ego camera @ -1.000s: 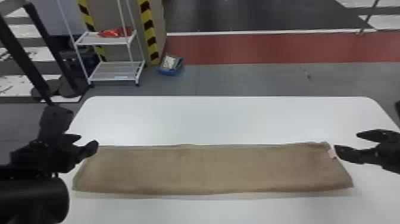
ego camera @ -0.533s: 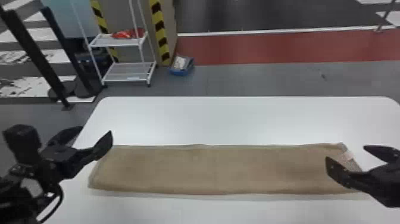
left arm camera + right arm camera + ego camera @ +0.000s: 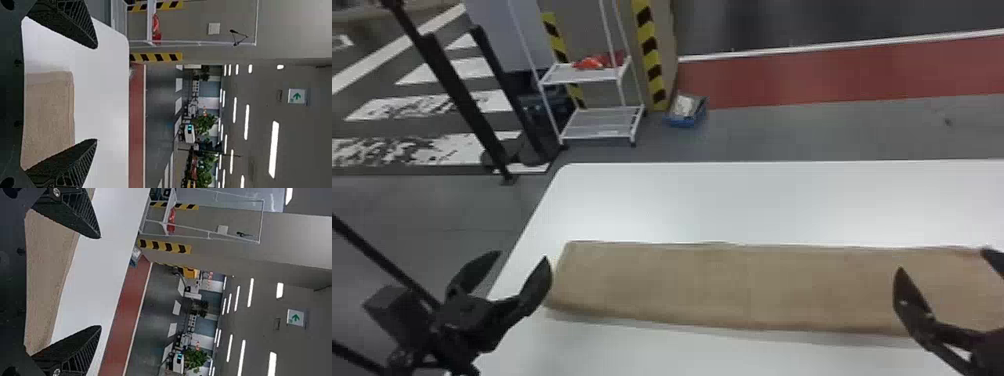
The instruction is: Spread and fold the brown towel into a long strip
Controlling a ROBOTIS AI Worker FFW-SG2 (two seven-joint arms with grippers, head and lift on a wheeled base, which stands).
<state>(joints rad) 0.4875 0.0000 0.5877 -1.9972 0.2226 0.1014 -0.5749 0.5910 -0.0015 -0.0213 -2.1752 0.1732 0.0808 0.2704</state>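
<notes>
Head view: seeing brown towel point(image 3: 682, 282) lying as long strip on white table point(image 3: 757, 205); having left gripper point(image 3: 521, 257) and right gripper point(image 3: 943, 260) both spread, pinching nothing. Possibly risking rucking or skewing towel's right end, through lowering right gripper too far and catching fabric.

White table point(image 3: 732, 200), rounded corner; white wire shelf unit point(image 3: 604, 122) behind. Grey floor point(image 3: 807, 132), red band point(image 3: 782, 77). Strip lights point(image 3: 274, 149) overhead, lit.
</notes>
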